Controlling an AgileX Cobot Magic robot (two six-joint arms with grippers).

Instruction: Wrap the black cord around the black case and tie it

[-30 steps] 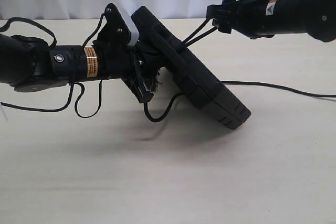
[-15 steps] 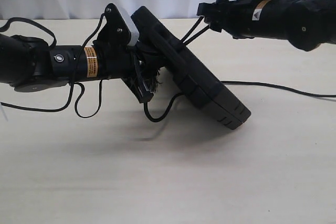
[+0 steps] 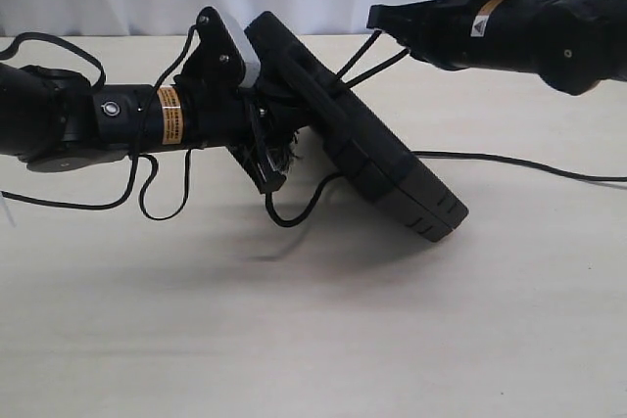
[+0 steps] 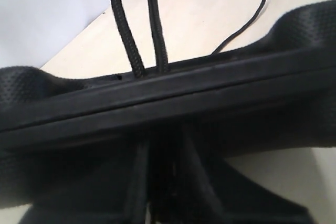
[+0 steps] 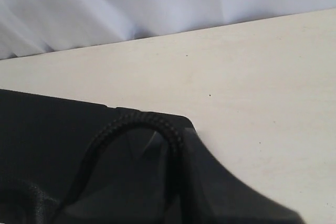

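Black case point(image 3: 372, 159) stands tilted at the middle of the exterior view. Its lower corner rests on the desk point(image 3: 313, 340) toward 4 o'clock and its upper end is raised toward 11 o'clock. We note the left hand point(image 3: 263, 149) clamped on the case from its 9 o'clock side; the left wrist view shows the case's edge lying across the jaws. Two strands of the black cord point(image 3: 367, 61) leave the case's upper edge and run taut toward 1 o'clock into the right hand point(image 3: 387, 24), which is pinched closed on them.

We judge the step in hand to be drawing a wrap snug. The next move calls for keeping hold of the strands while the left hand lets go of the case. We cannot tell whether any knot is formed.
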